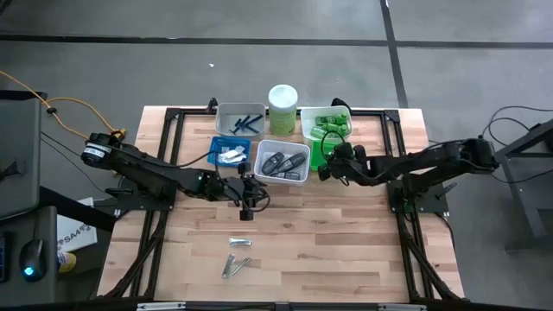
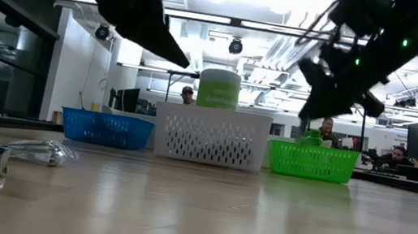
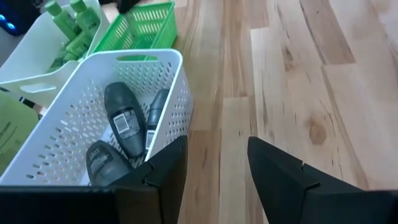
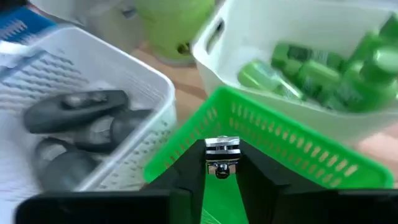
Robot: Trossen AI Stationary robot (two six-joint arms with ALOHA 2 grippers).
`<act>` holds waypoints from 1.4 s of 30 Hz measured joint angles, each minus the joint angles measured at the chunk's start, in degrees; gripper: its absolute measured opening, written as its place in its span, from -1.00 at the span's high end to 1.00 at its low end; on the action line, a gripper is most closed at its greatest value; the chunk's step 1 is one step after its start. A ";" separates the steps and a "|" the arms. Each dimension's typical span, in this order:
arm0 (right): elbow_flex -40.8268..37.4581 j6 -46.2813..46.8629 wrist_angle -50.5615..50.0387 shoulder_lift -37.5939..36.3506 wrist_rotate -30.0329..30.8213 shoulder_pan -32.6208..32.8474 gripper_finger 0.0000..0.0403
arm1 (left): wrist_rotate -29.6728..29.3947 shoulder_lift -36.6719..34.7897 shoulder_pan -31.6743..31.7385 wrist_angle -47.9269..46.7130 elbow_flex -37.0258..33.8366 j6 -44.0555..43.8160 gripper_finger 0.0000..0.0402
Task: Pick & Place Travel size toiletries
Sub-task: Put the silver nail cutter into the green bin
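My right gripper (image 1: pixel 328 169) hovers over the green basket (image 4: pixel 292 146), shut on a silver metal clipper (image 4: pixel 222 154). My left gripper (image 1: pixel 247 206) hangs open above bare wood, just on the near side of the white perforated basket (image 3: pixel 93 106) that holds dark grey oval cases (image 3: pixel 122 118); nothing is between its fingers (image 3: pixel 280 174). Two more silver clippers (image 1: pixel 239 242) (image 1: pixel 232 266) lie flat on the table toward the near edge. Green tubes (image 4: pixel 323 74) lie in a white tray (image 1: pixel 304 115). My right gripper pinches one end of the silver clipper (image 4: pixel 222 163) between its two fingertips, coming from the table's right side and slanting down. The clipper is lifted clear, over the green basket's rim; the rest of it is hidden by the fingers.
A blue tray (image 1: pixel 229 151) with clear packets, a grey tray (image 1: pixel 242 119) with blue razors and a pale-green canister (image 1: pixel 282 99) stand along the far side. The near half of the wooden table is bare apart from the clippers and a small clear packet. People sit in the room behind.
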 joint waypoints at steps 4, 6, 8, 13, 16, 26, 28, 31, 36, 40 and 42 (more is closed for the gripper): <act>-1.45 1.34 1.77 0.55 -0.11 -1.61 0.40 | 0.08 0.00 0.00 -0.22 0.00 -0.05 0.18; -2.18 1.37 2.16 0.72 -0.38 -1.75 0.33 | 0.08 0.00 0.01 -0.38 0.00 -0.68 0.18; -2.21 1.37 2.52 0.75 -0.85 -1.74 0.28 | 0.08 0.00 0.00 -1.14 0.00 -1.40 0.18; -2.10 -0.29 4.00 0.53 -3.17 -1.76 0.22 | 0.37 -0.50 0.00 -3.51 0.00 -3.17 0.18; -2.10 -1.78 5.83 -0.38 -5.14 -1.64 0.21 | 0.81 -1.04 0.00 -6.28 0.03 -5.30 0.18; -2.08 -9.71 8.71 -4.26 -10.67 3.62 0.30 | 10.13 -2.64 -2.80 -23.20 0.01 -13.74 0.18; -2.08 -11.08 8.68 -4.56 -10.73 4.98 0.31 | 11.19 -2.62 -4.83 -25.05 -0.02 -14.72 0.18; -2.08 -13.26 8.78 -4.59 -10.71 6.81 0.31 | 12.74 -2.62 -8.25 -25.71 0.00 -14.44 0.18; -2.08 -15.47 8.83 -4.59 -10.66 9.14 0.31 | 15.12 -2.58 -13.05 -25.26 0.00 -13.03 0.17; -2.08 -16.72 8.89 -4.59 -10.36 10.86 0.23 | 15.13 -2.45 -15.56 -23.90 0.00 -14.86 0.11; -2.08 -16.77 8.87 -4.59 -10.27 11.70 0.17 | 15.04 -1.31 -15.91 -21.79 0.00 -15.93 0.04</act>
